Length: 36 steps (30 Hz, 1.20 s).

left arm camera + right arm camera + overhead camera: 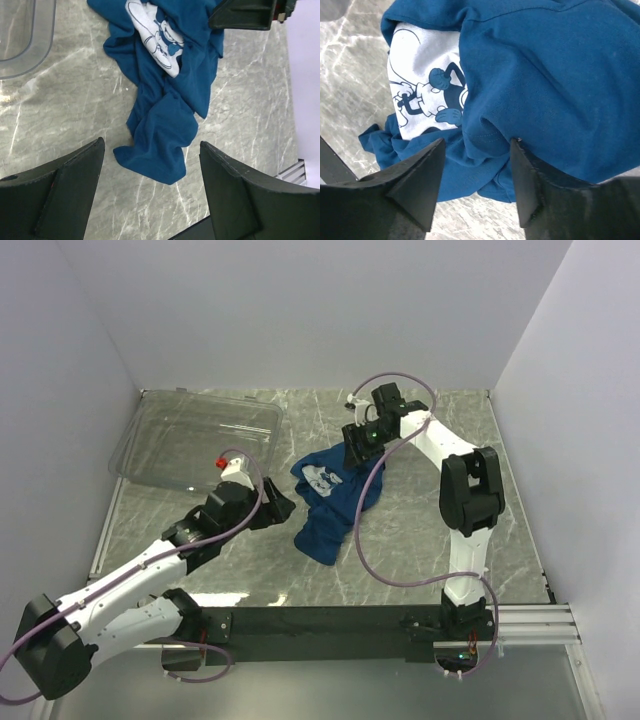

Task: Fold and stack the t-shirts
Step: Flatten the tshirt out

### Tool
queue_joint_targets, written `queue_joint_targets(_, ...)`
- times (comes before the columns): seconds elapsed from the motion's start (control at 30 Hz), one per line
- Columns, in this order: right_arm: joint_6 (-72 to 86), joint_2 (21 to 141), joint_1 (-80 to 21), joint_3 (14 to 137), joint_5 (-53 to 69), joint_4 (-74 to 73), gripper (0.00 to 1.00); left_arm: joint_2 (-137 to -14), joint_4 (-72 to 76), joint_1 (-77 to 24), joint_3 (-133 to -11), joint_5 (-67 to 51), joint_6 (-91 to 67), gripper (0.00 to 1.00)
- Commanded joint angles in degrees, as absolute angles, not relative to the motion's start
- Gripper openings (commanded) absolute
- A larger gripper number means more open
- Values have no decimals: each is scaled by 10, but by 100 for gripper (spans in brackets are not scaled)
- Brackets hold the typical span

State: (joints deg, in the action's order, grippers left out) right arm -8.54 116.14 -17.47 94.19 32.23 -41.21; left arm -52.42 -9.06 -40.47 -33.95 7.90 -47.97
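The shirt [328,508] lies crumpled in the middle of the table [430,540], a dark blue heap that runs from a wider bunch at the far end to a narrow twisted tail nearer the arms. Its pale print [322,478], a cartoon mouse in blue lines, faces up at the far left of the heap and is partly folded under blue cloth. The right gripper [477,145] comes down on the far right part of the shirt, just beside the print. Its jaws stand partly apart, its fingers [415,185] are still above the cloth, and the blue fabric lies below them. The jaws are not shut on that fabric, and they do not press it. The left gripper [151,145] hangs over the table on the left side of the shirt, above the tail end. Its jaws are spread wide, with nothing between them but the cloth lying below. The two grippers are apart from each other, one at each end of the heap. A clear plastic bin [150,430] sits at the far left of the table, close to the shirt but not touching it, with bare marbled surface between them.
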Motion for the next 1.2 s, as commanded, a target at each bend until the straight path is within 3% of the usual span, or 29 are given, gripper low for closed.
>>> queue_joint_targets(0.0,-71,1165,-179,959,300,-406,60,-534,-57,-407,-349,74,-490,82)
queue_joint_targets(0.27,-55,1197,-196,984,287,-406,54,-569,-42,-407,-361,67,-479,82)
queue_joint_targets(0.33,-56,1202,-196,985,288,-406,49,-574,-34,-407,-361,65,-478,82)
queue_joint_targets(0.47,-57,1207,-197,998,297,-412,24,-588,-24,-407,-364,62,-478,82)
queue_joint_targets(0.53,-57,1195,-193,1002,299,-412,3,-593,-21,-408,-366,62,-477,82)
queue_joint_targets(0.57,-57,1189,-191,1003,301,-411,0,-598,-20,-407,-367,62,-475,82)
queue_joint_targets(0.9,-137,1028,-89,975,442,-461,0,-685,11,-408,-434,35,-431,82)
queue_joint_targets(1.17,-112,941,41,891,435,-432,0,-808,2,-406,-538,26,-352,81)
